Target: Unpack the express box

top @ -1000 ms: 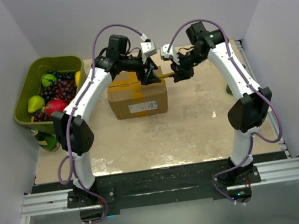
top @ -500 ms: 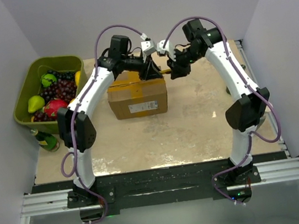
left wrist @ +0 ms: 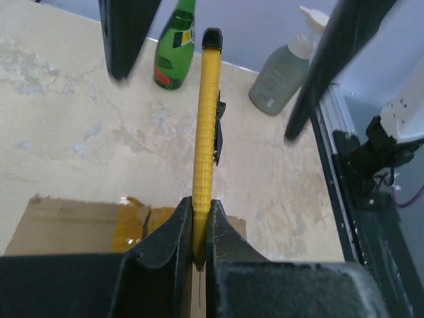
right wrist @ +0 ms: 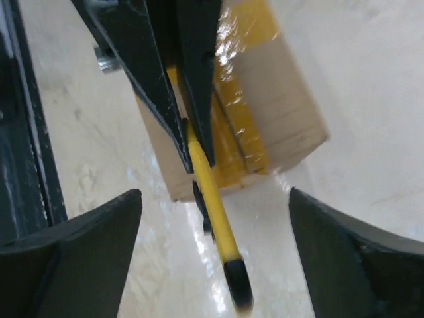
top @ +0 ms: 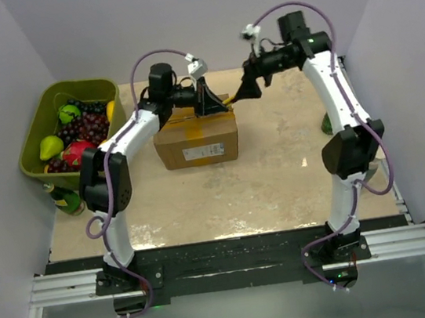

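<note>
While left tool (left wrist: 201, 213) clamps knife (left wrist: 207, 132) at express box (top: 195, 139) | right tool (right wrist: 213, 193) splayed | left wrist: spray bottle (left wrist: 286, 76)

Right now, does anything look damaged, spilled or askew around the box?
Nothing spilled or damaged. The box sits square. Only oddity: the left end effector pinches the yellow knife by one end, so it juts past the box edge.

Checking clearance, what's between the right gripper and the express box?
A yellow cutter, shut in the left gripper over the express box's edge, shown in the right wrist view.
</note>
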Robot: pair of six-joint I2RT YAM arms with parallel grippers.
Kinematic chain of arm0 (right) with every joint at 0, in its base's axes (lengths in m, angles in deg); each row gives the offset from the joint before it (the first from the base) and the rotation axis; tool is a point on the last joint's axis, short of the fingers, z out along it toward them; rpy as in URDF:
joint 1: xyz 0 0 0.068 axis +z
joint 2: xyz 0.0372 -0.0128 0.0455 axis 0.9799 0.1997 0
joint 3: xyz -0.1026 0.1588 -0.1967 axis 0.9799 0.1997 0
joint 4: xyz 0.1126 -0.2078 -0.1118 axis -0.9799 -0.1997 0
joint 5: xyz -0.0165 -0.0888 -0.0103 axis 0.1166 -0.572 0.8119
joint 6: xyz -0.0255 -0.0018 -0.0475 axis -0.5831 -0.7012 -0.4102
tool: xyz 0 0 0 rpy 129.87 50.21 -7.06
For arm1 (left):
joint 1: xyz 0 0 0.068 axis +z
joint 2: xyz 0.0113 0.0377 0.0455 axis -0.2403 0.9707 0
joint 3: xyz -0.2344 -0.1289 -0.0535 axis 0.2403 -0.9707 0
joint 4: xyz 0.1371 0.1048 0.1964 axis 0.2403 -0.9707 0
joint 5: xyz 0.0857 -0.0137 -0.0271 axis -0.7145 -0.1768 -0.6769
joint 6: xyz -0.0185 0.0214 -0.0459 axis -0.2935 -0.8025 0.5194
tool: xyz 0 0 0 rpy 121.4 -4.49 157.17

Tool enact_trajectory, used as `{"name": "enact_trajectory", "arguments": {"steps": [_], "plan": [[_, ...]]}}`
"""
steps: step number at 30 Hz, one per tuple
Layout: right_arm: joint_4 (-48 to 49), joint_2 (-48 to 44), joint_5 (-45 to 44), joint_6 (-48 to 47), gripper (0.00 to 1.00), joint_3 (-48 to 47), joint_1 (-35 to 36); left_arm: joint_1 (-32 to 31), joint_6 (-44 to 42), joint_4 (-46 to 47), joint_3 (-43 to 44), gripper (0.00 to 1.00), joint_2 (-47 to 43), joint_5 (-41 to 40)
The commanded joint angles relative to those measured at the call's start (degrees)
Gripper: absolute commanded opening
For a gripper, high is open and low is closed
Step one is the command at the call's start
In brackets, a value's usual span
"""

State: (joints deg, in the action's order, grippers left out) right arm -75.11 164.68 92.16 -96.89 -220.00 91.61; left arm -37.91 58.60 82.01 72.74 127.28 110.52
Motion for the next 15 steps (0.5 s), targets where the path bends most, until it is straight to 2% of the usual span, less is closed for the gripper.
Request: {"name": "enact_trajectory", "arguments": {"steps": [1,3,4,8,10,15], "plan": [[50.93,-6.88,24.27,55.56,0.99,13.24,-12.59,5.98,36.50,36.91,-8.60,0.00,-3.88,3.23],[70.93,-10.32,25.97,68.80,0.99,26.39,-12.95,6.60,38.86,40.47,-8.79,0.00,-3.62,3.06],[82.25,-11.90,25.71,74.59,0.99,28.91,-12.78,6.78,40.78,41.17,-8.44,0.00,-3.10,2.97],[85.78,-11.74,24.57,74.48,0.99,32.79,-10.93,6.70,44.83,45.21,-5.54,0.00,-0.72,2.36],[91.47,-11.66,22.46,77.18,0.99,35.96,-10.14,6.08,45.45,45.57,-4.05,0.00,0.51,3.05],[98.88,-9.55,22.62,81.06,0.94,36.32,-6.89,4.76,46.60,46.27,-2.72,0.00,2.18,3.41]]}}
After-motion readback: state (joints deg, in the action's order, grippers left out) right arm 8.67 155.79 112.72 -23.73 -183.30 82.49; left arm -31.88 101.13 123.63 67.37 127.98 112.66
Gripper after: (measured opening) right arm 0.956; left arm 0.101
